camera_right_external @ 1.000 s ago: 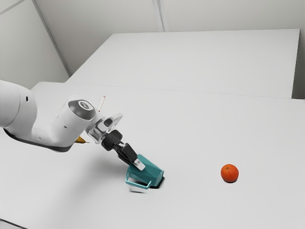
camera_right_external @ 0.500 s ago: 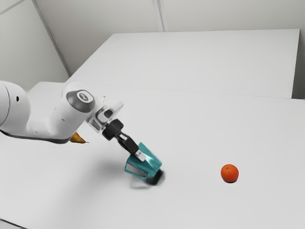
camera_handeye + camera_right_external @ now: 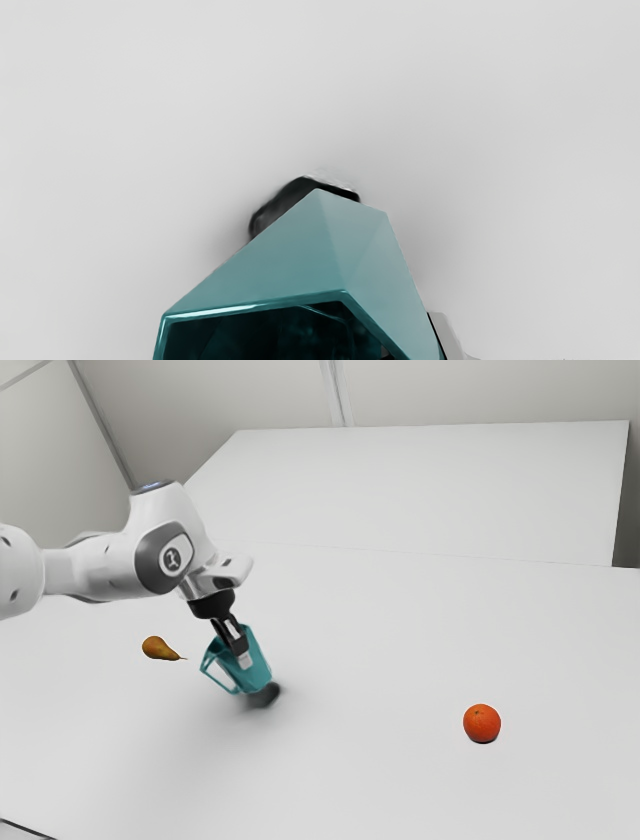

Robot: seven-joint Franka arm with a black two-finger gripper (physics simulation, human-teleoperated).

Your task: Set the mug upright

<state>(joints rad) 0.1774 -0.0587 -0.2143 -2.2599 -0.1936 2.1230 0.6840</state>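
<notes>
Mug clamped in my gripper, tilted short of upright

My gripper (image 3: 242, 652) is clamped on the teal mug (image 3: 256, 672), one finger (image 3: 444, 330) along its outer wall. The mug leans: its open rim (image 3: 255, 305) faces back toward my hand, its base angles down toward the exterior view's right, over a dark shadow (image 3: 264, 695). Whether the base touches the table (image 3: 400, 620) I cannot tell. The handle (image 3: 216, 682) juts toward the exterior view's left.

On that side, near the handle, the pear (image 3: 158, 649) lies with its stem pointing at the mug, leaving a narrow strip between. The other way I have a wide stretch of table before the orange (image 3: 482, 724), well apart. Farther off, beyond a thin seam, a second pale surface (image 3: 400, 490) runs to a straight edge by the wall (image 3: 480, 390).
</notes>
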